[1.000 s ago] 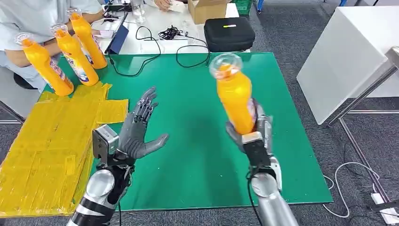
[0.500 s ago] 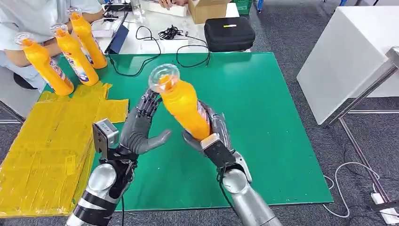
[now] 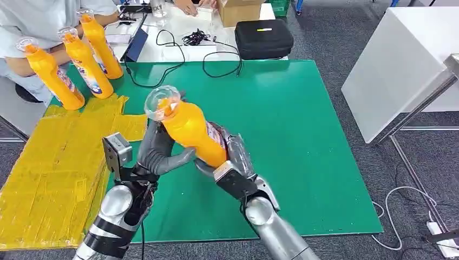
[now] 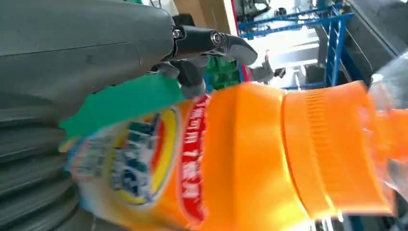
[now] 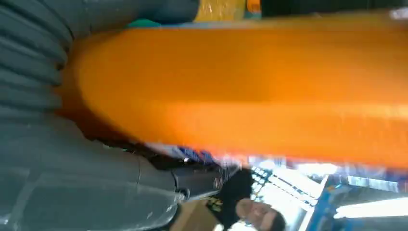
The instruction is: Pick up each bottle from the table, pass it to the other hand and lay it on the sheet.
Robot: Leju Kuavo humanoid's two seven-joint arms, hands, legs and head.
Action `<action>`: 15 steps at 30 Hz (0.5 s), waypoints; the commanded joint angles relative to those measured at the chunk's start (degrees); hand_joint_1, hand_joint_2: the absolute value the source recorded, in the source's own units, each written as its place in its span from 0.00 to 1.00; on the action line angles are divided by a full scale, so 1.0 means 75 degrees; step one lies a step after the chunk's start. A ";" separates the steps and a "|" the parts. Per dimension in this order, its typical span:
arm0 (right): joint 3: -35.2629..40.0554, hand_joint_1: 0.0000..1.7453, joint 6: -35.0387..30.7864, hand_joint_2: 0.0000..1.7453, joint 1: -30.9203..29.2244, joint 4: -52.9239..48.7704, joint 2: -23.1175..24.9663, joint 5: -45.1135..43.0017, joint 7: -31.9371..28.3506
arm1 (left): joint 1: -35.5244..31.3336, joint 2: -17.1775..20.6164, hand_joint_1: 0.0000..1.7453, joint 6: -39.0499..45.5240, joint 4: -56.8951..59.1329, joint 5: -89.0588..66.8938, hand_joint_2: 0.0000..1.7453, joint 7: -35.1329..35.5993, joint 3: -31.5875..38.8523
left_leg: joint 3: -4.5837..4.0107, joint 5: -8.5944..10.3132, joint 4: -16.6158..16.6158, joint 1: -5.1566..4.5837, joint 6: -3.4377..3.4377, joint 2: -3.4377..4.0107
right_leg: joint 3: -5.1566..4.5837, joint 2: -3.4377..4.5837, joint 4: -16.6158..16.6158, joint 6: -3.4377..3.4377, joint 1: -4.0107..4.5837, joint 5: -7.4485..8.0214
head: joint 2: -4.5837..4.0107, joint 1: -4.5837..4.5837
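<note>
My right hand [image 3: 230,165] grips an orange bottle [image 3: 190,131] by its base, above the green mat [image 3: 303,135]. The bottle leans left, its clear cap [image 3: 161,102] uppermost. My left hand [image 3: 157,154] has its palm against the bottle's side, thumb under it and fingers stretched out behind, not closed. In the left wrist view the bottle [image 4: 231,159] lies across the palm under straight fingers [image 4: 211,41]. The right wrist view has the bottle [image 5: 240,86] close against my right hand [image 5: 72,183]. The yellow sheet [image 3: 59,162] lies at the left.
Three more orange bottles [image 3: 51,76] [image 3: 86,65] [image 3: 103,46] stand at the back left, by a seated person [image 3: 32,21]. A black case [image 3: 264,38] and cables lie behind the mat. A white table [image 3: 400,59] stands to the right.
My right hand has carried the bottle leftwards across the mat and tipped it over into my left palm. The left hand has stayed nearly in place.
</note>
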 commanded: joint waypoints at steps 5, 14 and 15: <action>0.1072 1.00 -0.0115 1.00 -0.0446 0.0751 0.0018 0.0345 -0.0044 | -0.0515 0.0266 0.00 -0.0068 0.0634 0.0116 1.00 0.0078 -0.0132 | 0.0021 -0.0006 -0.0002 0.0005 -0.0011 -0.0001 | 0.0022 -0.0008 -0.0004 -0.0005 0.0005 -0.0007 | 0.0000 0.0000; 0.2338 1.00 -0.0192 1.00 -0.0526 0.0938 0.0040 0.1093 -0.0002 | -0.0751 0.0177 0.00 -0.0100 0.1041 0.0218 1.00 0.0112 -0.0057 | 0.0047 -0.0018 -0.0001 0.0010 -0.0022 0.0007 | 0.0047 -0.0005 -0.0004 -0.0014 0.0011 -0.0017 | 0.0000 -0.0003; 0.2448 1.00 -0.0228 1.00 -0.0531 0.0918 0.0020 0.1174 0.0022 | -0.0774 0.0167 0.00 -0.0103 0.1083 0.0230 1.00 0.0111 -0.0041 | 0.0034 -0.0012 -0.0002 0.0009 -0.0018 0.0002 | 0.0035 -0.0009 -0.0004 -0.0011 0.0010 -0.0013 | 0.0000 0.0000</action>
